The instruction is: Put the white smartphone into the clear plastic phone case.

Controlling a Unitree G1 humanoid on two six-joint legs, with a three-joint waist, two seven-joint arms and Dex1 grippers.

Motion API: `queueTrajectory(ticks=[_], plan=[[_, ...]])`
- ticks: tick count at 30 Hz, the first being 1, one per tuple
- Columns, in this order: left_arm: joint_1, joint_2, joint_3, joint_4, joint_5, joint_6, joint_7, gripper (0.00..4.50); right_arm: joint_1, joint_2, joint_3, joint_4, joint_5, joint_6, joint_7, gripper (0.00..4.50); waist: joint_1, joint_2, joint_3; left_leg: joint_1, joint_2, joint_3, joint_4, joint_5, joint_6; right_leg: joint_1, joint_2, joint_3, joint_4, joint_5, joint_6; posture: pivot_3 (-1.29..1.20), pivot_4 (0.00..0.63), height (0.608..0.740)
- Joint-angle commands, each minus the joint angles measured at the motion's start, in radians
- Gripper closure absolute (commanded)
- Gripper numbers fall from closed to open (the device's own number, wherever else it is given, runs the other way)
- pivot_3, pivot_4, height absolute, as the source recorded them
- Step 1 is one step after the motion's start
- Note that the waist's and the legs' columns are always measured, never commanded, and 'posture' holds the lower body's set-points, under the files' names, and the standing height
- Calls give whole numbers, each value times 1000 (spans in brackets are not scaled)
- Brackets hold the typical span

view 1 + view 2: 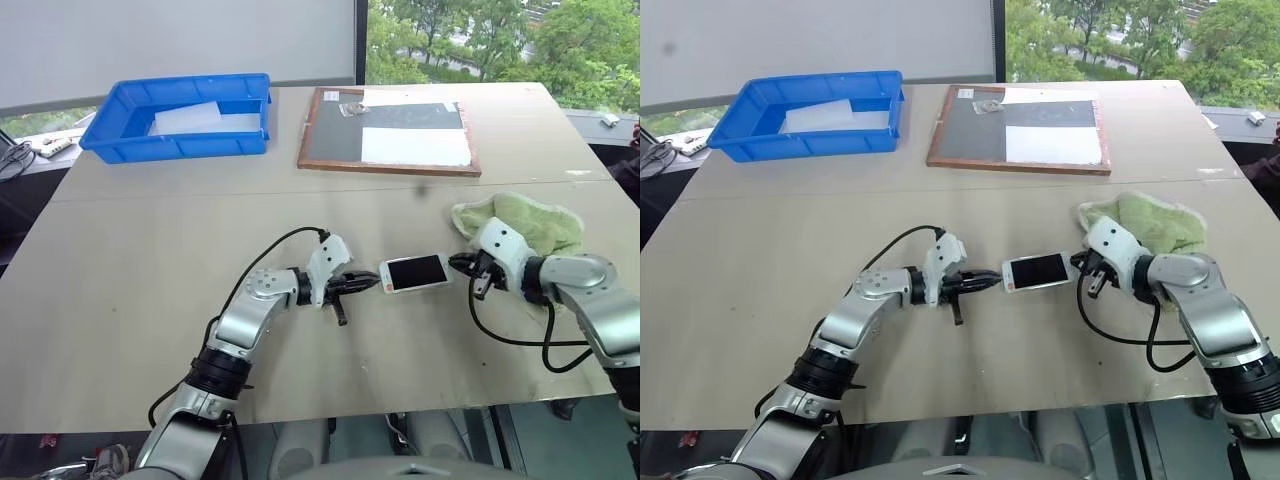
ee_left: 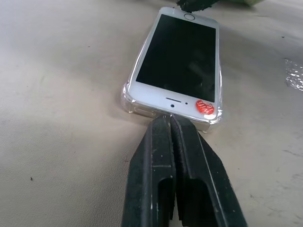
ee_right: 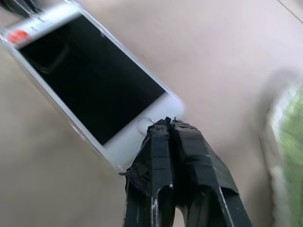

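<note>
Far left on the table: blue bin holding pale translucent sheets. To its right, far centre, a wood-framed dark board with white sheets on it.

Near centre-left: left gripper, fingers pressed together, tips at the left end of the white smartphone. The left wrist view adds what the head views cannot resolve: the clear plastic phone case wraps the phone's edges and corners, and a red sticker sits by the earpiece.

Phone lies flat, screen up, between both grippers.

Right: right gripper, fingers closed, tips on the home-button end; right wrist view confirms contact. Green towel just beyond.
</note>
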Motion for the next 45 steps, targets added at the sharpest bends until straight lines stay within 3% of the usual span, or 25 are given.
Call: queueTrajectory(ticks=[1,7,15,26,30,37,45], plan=[[10,25,71,-38,-78,-11,-39,4402,0,-7,-23,-37,25,-1,6,4500,1,0,0,0,0,0,0,0,0,0,0,0,0,0,0,0,150,740],[-13,37,83,-45,-115,-10,-74,4402,14,-4,-28,-36,34,-11,-7,4500,8,0,0,-1,-1,0,0,0,0,0,-1,0,0,0,0,0,150,740],[-59,-75,2,9,-78,-13,-30,4402,-14,-17,-73,-30,62,-5,-11,4500,5,0,0,-2,-1,0,0,0,0,0,-1,0,0,0,0,0,150,740],[-137,-75,-80,159,-1,59,-47,4402,-77,-17,64,75,17,12,38,4500,5,0,0,-1,-1,0,0,0,0,0,0,0,0,0,0,0,150,740],[-154,-83,-88,173,8,72,-34,4402,-91,-17,107,131,14,112,40,4500,7,-1,-2,0,-1,-1,1,0,0,2,-1,-1,0,0,0,0,150,740],[-154,-97,-89,184,18,57,-21,4402,-92,-42,228,199,-16,284,50,4500,10,-10,-15,7,-1,-5,2,0,0,11,-1,-5,-3,-4,-2,0,150,740],[-163,-119,-77,210,24,49,-1,4402,-118,23,346,360,-74,287,52,4500,8,-21,-41,21,2,-11,-2,-1,0,25,-4,-8,-11,-5,-1,0,150,740]])
